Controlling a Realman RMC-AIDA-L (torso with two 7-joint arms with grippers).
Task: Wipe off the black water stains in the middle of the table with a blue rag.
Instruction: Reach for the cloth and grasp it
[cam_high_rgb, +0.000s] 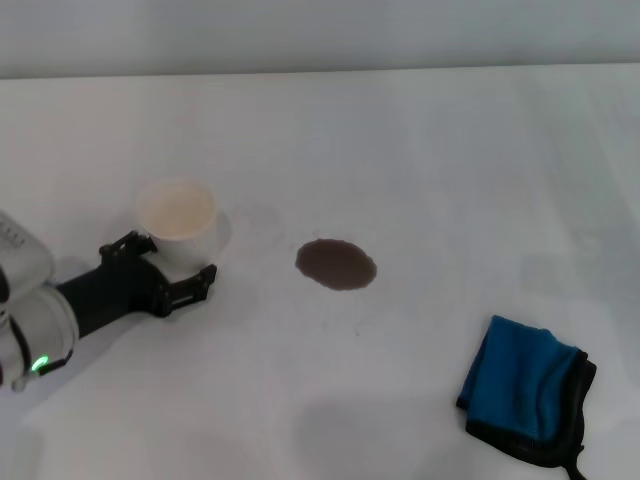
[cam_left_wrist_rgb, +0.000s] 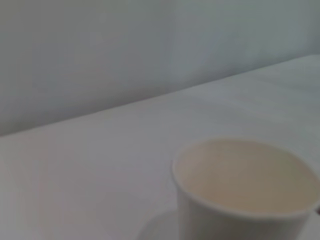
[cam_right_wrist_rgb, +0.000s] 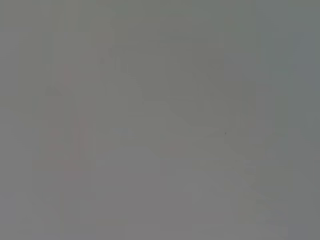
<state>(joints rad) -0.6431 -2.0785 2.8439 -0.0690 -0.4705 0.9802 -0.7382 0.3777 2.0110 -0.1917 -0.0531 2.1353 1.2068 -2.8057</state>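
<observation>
Head view: left gripper (cam_high_rgb: 178, 272) sits at the base of a white paper cup (cam_high_rgb: 178, 222), jaws spread to either side of it. Whether the pads actually touch the cup wall, can't tell, so I read it as released around the cup, not clamped. Cup stands upright and looks empty in the left wrist view (cam_left_wrist_rgb: 245, 190).

Black water stains (cam_high_rgb: 336, 264) form one oval puddle mid-table, untouched, well apart from the cup on its right side. Blue rag (cam_high_rgb: 522, 388) lies bunched near the front right of the table (cam_high_rgb: 420, 140), nothing near it. Right gripper isn't visible anywhere; right wrist view is a flat grey field, no help.

My read: wiping hasn't started. The step in hand is about the cup, clearing it or letting go of it, with the rag pickup to follow.

To do it well:
- back the left arm off straight, without tipping the cup toward the puddle
- take the rag at the bunched middle, not the black loop, so it hangs as a pad
- land it flat just beyond the puddle's rim and sweep through, covering the darker edge.
</observation>
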